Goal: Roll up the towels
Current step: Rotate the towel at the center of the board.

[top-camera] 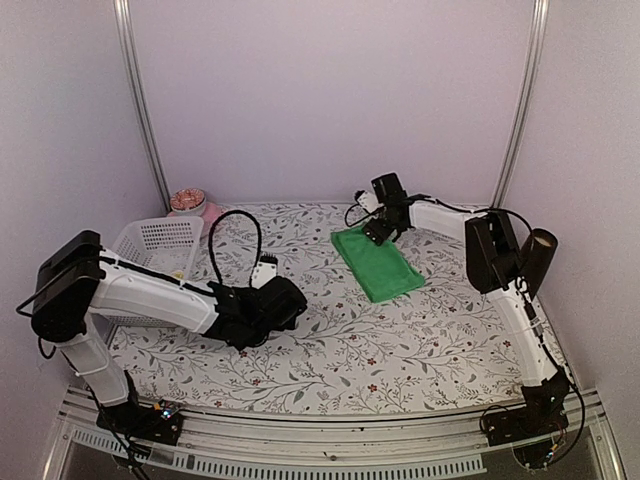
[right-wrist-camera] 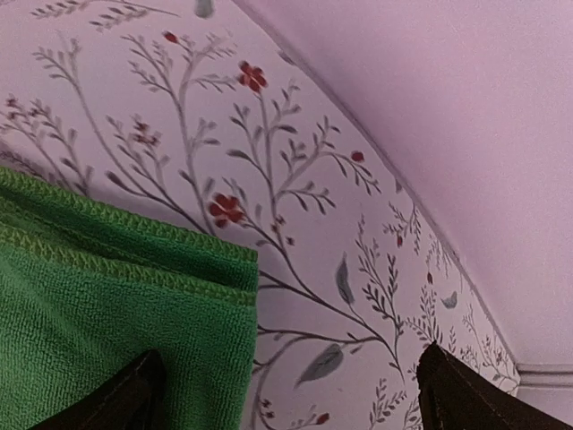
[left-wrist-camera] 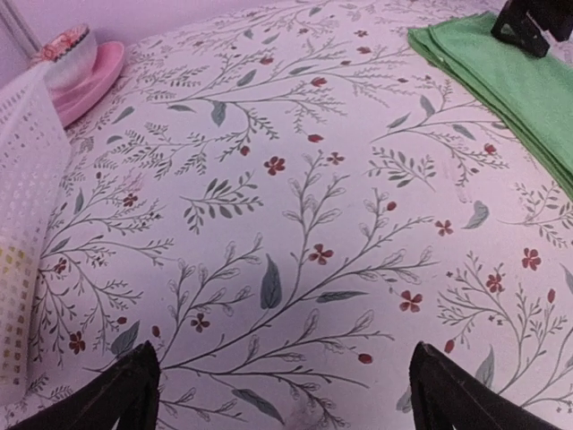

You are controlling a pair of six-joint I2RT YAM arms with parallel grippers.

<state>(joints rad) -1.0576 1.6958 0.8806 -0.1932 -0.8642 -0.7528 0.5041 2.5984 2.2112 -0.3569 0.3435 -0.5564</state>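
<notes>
The plain green towel [top-camera: 378,262] lies folded flat on the flowered tablecloth at right of centre. My right gripper [top-camera: 378,233] hovers at its far corner, jaws open. In the right wrist view the right gripper [right-wrist-camera: 286,403] has one finger [right-wrist-camera: 107,399] over the towel's stitched corner [right-wrist-camera: 116,296] and the other over bare cloth. My left gripper [top-camera: 288,303] is open and empty, low over the tablecloth mid-table; the left wrist view shows it [left-wrist-camera: 291,399] with the green towel [left-wrist-camera: 510,85] far right. A yellow patch [left-wrist-camera: 12,296] shows through the basket mesh; I cannot tell if it is the yellow-lime towel.
A white mesh basket [top-camera: 150,240] stands at the left, also seen in the left wrist view [left-wrist-camera: 27,170]. A pink bowl [top-camera: 192,204] sits behind it at the back wall. A dark brown cylinder [top-camera: 540,255] stands by the right arm. White walls enclose the table.
</notes>
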